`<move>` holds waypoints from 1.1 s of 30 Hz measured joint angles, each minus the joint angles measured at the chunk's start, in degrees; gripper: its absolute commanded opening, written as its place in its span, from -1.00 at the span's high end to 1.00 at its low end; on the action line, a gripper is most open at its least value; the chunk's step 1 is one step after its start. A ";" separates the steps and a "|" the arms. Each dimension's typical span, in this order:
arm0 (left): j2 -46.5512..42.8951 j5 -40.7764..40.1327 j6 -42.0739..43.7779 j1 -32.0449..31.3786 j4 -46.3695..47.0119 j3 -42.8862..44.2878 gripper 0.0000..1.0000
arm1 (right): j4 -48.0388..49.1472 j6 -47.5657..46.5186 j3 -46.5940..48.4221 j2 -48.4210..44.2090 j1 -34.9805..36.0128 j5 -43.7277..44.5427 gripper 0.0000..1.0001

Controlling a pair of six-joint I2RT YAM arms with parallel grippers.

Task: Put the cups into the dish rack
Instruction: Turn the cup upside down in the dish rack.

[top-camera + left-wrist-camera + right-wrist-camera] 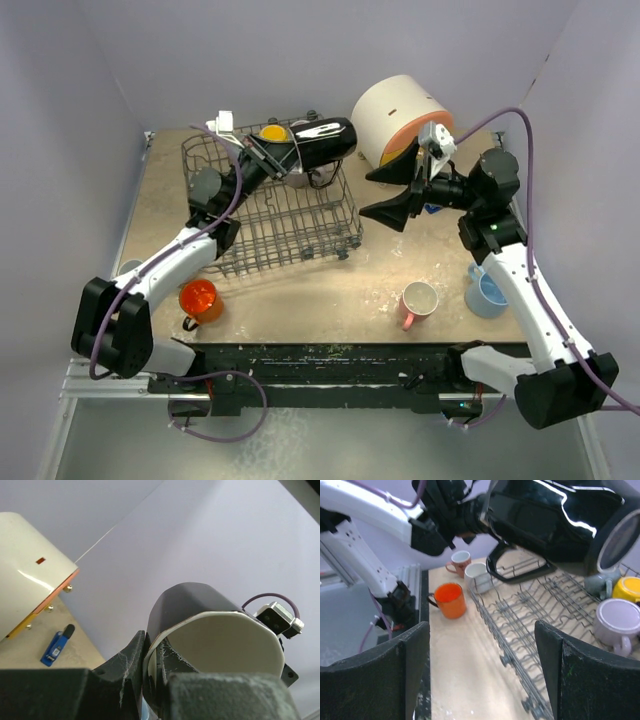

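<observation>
Tan tabletop, lilac walls: you are mid-handover, with a black cup over the dish rack.

On your near left an orange cup [198, 298] waits on the table, just outside the dish rack [300, 225]. Your left gripper [288, 165] is clamped on the rim of the black cup [322, 142], holding it on its side above the far part of the rack, handle hanging down. A yellow cup [273, 132] already sits in the far row. Next, by my judgement, you need to pass the black cup to your right gripper before letting go with the left. Further right, your right gripper [388, 192] hangs with jaws wide apart and nothing between them, near the big white cylinder [400, 112]. The black cup in your left gripper looks like its likely pickup.
</observation>
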 measured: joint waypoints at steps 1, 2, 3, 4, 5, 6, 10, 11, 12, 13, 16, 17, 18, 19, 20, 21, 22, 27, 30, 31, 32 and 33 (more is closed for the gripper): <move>0.66 -0.72 -0.70 -0.63 0.96 0.26 1.00 | 2.56 3.02 -0.09 0.31 0.70 0.68 -0.73; 1.22 -1.33 -1.18 -1.22 1.68 0.57 1.00 | 4.61 5.53 -0.11 0.59 1.25 1.20 -0.73; 1.90 -2.03 -1.66 -2.14 2.71 0.98 1.00 | 6.38 7.91 -0.13 0.87 1.75 1.70 -0.73; 2.40 -2.40 -2.05 -2.78 3.41 1.33 1.00 | 8.39 10.67 -0.13 1.27 2.25 2.49 -0.73; 2.86 -2.89 -2.29 -3.37 4.11 1.70 1.00 | 9.81 12.79 -0.15 1.60 2.56 2.91 -0.73; 3.34 -3.52 -2.54 -4.04 5.01 2.10 1.00 | 11.41 15.58 -0.15 2.03 2.95 3.65 -0.74; 4.55 -5.35 -3.19 -5.86 8.79 2.60 1.00 | 15.45 24.39 -0.20 3.87 3.54 5.64 -0.74; 4.87 -5.66 -3.56 -6.01 9.86 2.69 1.00 | 16.15 26.21 -0.28 4.28 3.56 5.95 -0.74; 5.25 -5.90 -3.74 -6.12 10.54 2.93 1.00 | 16.94 28.06 -0.57 4.66 3.56 6.34 -0.74; 5.75 -6.27 -3.96 -6.25 11.34 3.30 1.00 | 17.88 29.83 -1.09 4.96 3.61 6.82 -0.73; 7.23 -7.08 -4.31 -6.58 13.42 4.31 1.00 | 20.22 34.56 -2.56 5.86 3.96 7.87 -0.74; 7.63 -7.34 -4.48 -6.71 13.79 4.55 1.00 | 20.90 35.87 -2.75 6.19 4.20 8.46 -0.74; 8.04 -7.56 -4.52 -6.97 14.27 4.83 1.00 | 21.70 37.29 -2.78 6.80 4.57 9.03 -0.73; 8.46 -7.76 -4.50 -7.26 14.60 5.05 1.00 | 22.51 38.40 -2.78 7.23 5.01 9.75 -0.73; 8.72 -7.85 -4.44 -7.54 14.86 5.16 1.00 | 23.28 39.47 -2.78 7.65 5.42 10.29 -0.72; 8.92 -7.96 -4.39 -7.85 14.99 5.20 1.00 | 24.09 40.39 -2.78 8.09 5.84 10.80 -0.71; 9.03 -8.02 -4.20 -8.09 15.13 5.20 1.00 | 25.03 41.40 -2.78 8.66 6.32 11.56 -0.70; 9.11 -8.33 -3.15 -8.74 16.17 5.20 1.00 | 27.87 45.18 -2.71 10.80 7.69 13.55 -0.62; 9.11 -8.72 -2.45 -8.79 16.72 5.20 1.00 | 28.39 46.56 -2.71 11.23 8.15 14.51 -0.56; 9.11 -8.81 -2.27 -8.81 16.83 5.20 1.00 | 28.50 46.99 -2.71 11.28 8.31 14.73 -0.54; 9.11 -8.83 -2.10 -8.83 17.00 5.20 1.00 | 28.68 47.39 -2.71 11.28 8.33 14.95 -0.51; 9.11 -8.81 -2.03 -8.83 17.09 5.20 1.00 | 28.85 47.76 -2.71 11.28 8.37 15.08 -0.47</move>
